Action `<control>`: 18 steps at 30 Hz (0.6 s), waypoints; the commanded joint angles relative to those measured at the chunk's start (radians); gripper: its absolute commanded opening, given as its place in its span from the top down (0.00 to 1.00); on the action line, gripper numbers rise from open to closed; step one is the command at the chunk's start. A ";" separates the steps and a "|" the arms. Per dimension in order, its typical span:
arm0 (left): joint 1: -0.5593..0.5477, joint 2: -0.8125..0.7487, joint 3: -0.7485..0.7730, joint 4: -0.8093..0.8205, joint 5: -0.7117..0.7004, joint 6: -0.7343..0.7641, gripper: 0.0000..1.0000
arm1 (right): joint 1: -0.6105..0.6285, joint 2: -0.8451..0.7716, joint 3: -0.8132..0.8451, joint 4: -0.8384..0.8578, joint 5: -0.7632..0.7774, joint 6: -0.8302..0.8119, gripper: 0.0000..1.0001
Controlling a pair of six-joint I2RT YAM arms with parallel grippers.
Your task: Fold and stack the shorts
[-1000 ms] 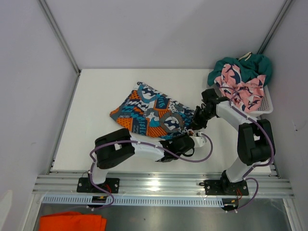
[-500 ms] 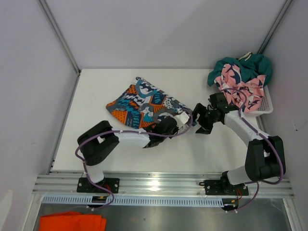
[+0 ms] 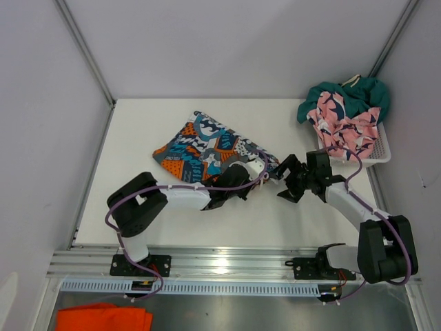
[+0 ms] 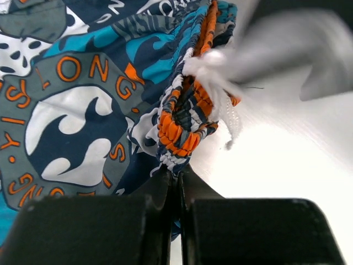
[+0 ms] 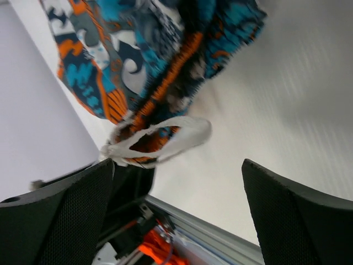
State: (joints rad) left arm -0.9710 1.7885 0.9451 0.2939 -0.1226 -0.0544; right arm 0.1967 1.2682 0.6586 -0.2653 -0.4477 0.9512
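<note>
The printed shorts (image 3: 207, 146) lie crumpled on the bench (image 3: 131, 138), a little left of the centre of the top view. They are not yet flat and not yet folded. The left tool (image 3: 253, 171) is pressed together and pinches them at the elastic edge (image 4: 177, 130), at their right end. In the left wrist view only a thin bit of this edge sits between the fingers. The right tool (image 3: 286, 178) is just beside it, to the right, with its fingers spread wide and nothing between them. The pink shorts (image 3: 344, 127) and the green shorts (image 3: 353, 93) are piled in the basket (image 3: 377, 153) in the upper right of the frame, partly hanging over its rim.

I see some risks from here. The pinch is small, so a quick pull can make the cloth slip out. A slow pull may only drag the whole bundle over the bench and make more wrinkles. The white cord (image 5: 160, 141) lies as a loose loop very near the right tool. A finger can go through it and pull the edge out of shape. The two tools are also very close, so they may knock together when the right one goes for its own hold.
</note>
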 commanded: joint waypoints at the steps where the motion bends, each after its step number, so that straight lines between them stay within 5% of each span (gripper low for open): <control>1: 0.000 -0.063 -0.022 0.079 0.049 -0.044 1.00 | -0.009 -0.023 -0.017 0.167 0.026 0.142 0.01; 18: -0.001 -0.090 -0.051 0.142 0.075 -0.090 1.00 | 0.003 0.075 -0.159 0.509 0.078 0.396 0.02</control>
State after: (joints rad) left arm -0.9710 1.7515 0.9031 0.3565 -0.0750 -0.1139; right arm 0.1936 1.3209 0.5106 0.1223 -0.4023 1.2938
